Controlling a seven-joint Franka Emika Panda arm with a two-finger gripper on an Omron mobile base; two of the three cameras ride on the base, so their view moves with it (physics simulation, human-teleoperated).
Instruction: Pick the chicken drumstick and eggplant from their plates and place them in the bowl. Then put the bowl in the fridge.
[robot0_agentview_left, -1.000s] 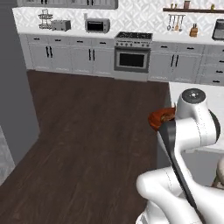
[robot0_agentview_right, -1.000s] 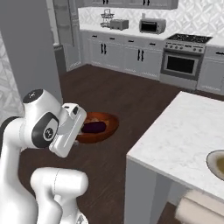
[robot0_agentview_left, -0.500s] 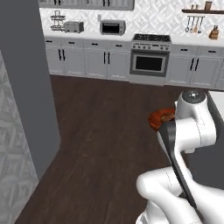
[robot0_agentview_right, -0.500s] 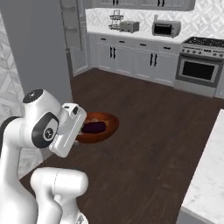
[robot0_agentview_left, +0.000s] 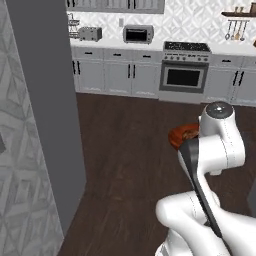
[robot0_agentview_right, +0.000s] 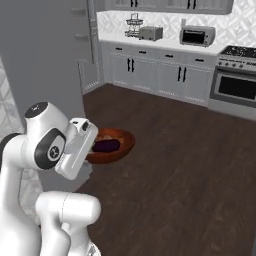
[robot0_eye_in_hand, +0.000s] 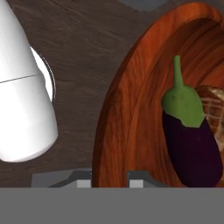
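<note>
My jaws (robot0_eye_in_hand: 109, 175) are clamped tight on the near rim of the bowl (robot0_eye_in_hand: 131, 100), holding it up off the dark wood floor (robot0_agentview_left: 125, 150). Inside it lies the eggplant (robot0_eye_in_hand: 188, 140), green stem pointing away from me, with the chicken drumstick (robot0_eye_in_hand: 214, 109) just beside it, touching. The tall grey fridge (robot0_agentview_left: 50, 100) stands to my left.

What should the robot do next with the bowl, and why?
Probably drive on toward the fridge, keeping the bowl level. The gripper is shut on the bowl's rim, the eggplant and chicken drumstick already lie inside, and the fridge stands close on the left.
</note>
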